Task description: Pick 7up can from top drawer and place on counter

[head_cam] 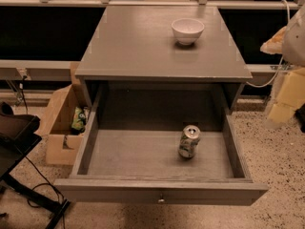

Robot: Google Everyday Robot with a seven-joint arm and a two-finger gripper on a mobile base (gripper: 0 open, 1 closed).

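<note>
Standing upright in the open drawer (143,184), the can (189,141) is well apart from the gripper (287,92) at the right edge, which is open.

A green packet (78,119) lies in the cardboard box (58,128); a white bowl (188,30) sits well right of it.

7up can (189,141): silvery with green markings, pull-tab lid uppermost, standing upright on the floor of the top drawer (90,147), right of centre. Drawer: grey, open, knob on front panel. Counter (138,42): flat grey slab above. Gripper (282,99): right edge, well apart from can.
</note>
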